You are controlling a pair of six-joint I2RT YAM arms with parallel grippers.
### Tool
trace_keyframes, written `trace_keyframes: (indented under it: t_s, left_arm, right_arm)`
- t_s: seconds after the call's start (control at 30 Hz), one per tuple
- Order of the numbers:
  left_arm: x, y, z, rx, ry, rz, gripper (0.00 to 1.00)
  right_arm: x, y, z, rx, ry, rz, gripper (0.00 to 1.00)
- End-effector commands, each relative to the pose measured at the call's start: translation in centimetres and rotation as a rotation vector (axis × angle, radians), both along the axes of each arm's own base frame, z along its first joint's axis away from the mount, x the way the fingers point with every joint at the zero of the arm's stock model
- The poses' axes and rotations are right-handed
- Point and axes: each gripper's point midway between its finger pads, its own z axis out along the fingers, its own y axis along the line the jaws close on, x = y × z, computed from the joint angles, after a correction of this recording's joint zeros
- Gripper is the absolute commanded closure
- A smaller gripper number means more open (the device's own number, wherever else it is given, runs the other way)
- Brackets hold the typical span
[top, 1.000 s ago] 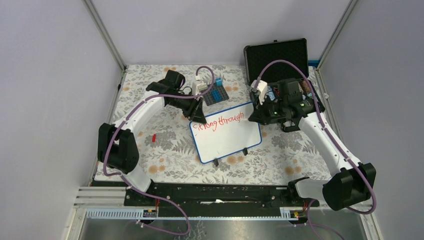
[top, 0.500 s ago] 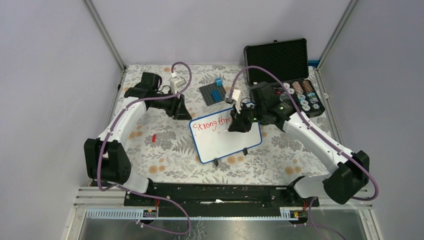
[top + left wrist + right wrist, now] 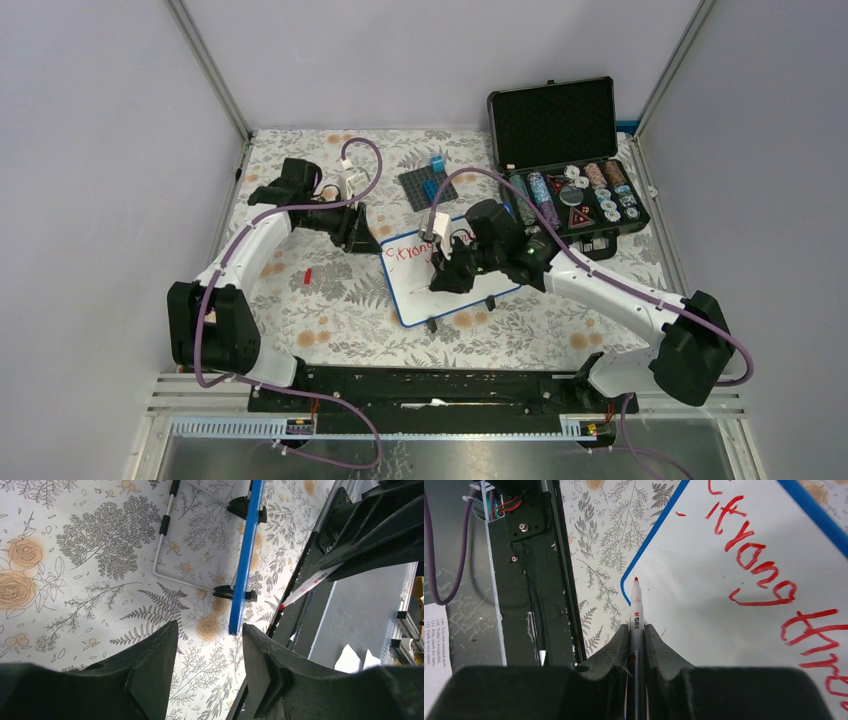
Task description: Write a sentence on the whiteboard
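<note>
Case (image 3: 552, 120) open behind whiteboard (image 3: 415, 297), red piece (image 3: 308, 275) left; right hand (image 3: 636, 630) holds marker (image 3: 636, 602).

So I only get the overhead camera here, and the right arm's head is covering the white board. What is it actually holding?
Observer: The right wrist camera shows it. The right gripper is shut on a marker with a red tip, pointing at the whiteboard near one rounded corner.
Operator: Can you read what's written?
Observer: Up close, the red letters read "strong", then a second word starting "thr" runs out of frame.
Operator: And the left arm, is it grabbing the board?
Observer: No. Its wrist camera shows the left gripper open, with the board's blue rim edge-on just beyond the fingers, not clamped.
</note>
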Motion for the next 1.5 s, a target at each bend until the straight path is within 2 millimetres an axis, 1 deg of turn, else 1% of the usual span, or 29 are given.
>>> trace_keyframes:
  t_s: [0.0,0.13,0.2,0.33,0.47,0.6,0.73,0.83,1.03,1.23,1.33,1.47]
  left_arm:
    - [-0.1,-0.6,1.0,-0.06,-0.045,-0.043,0.48]
    - [-0.3,-0.8,0.9,-0.074,-0.038,-0.058,0.49]
    - [-0.6,-1.1,0.9,-0.083,-0.035,-0.073,0.49]
    - [-1.4,-2.6,0.2,-0.061,-0.02,-0.125,0.5]
    - [-1.5,-3.3,0.0,-0.052,-0.013,-0.147,0.56]
    - [-1.2,-3.3,-0.1,-0.041,-0.013,-0.14,0.66]
    - [-1.2,-3.3,-0.2,-0.04,-0.007,-0.139,0.78]
    - [-1.1,-3.3,-0.4,-0.035,-0.002,-0.137,0.84]
    - [-1.1,-3.2,-0.5,-0.028,-0.007,-0.133,0.91]
    - [-1.1,-3.1,-0.6,-0.022,-0.006,-0.131,0.98]
    - [-1.0,-3.1,-0.6,-0.019,-0.007,-0.129,1.0]
    - [-0.9,-3.1,-0.6,-0.018,-0.008,-0.128,1.0]
  right_arm:
    - [0.6,1.4,1.3,0.081,-0.08,-0.039,1.0]
    - [1.0,1.8,0.7,0.082,-0.11,-0.072,1.0]
    - [1.7,1.7,0.5,0.078,-0.124,-0.103,1.0]
    - [2.5,1.8,0.2,0.083,-0.128,-0.151,1.0]
    - [2.3,1.9,0.2,0.089,-0.118,-0.15,1.0]
    - [1.5,1.9,0.4,0.093,-0.095,-0.124,1.0]
    - [0.9,1.9,0.1,0.079,-0.085,-0.102,1.0]
    - [0.8,2.0,-0.2,0.068,-0.086,-0.098,1.0]
    - [0.4,2.0,-0.6,0.056,-0.087,-0.092,1.0]
    - [0.8,2.0,-1.1,0.039,-0.103,-0.109,1.0]
    - [1.2,1.9,-1.2,0.029,-0.113,-0.128,1.0]
    - [1.5,1.8,-1.3,0.022,-0.121,-0.142,1.0]
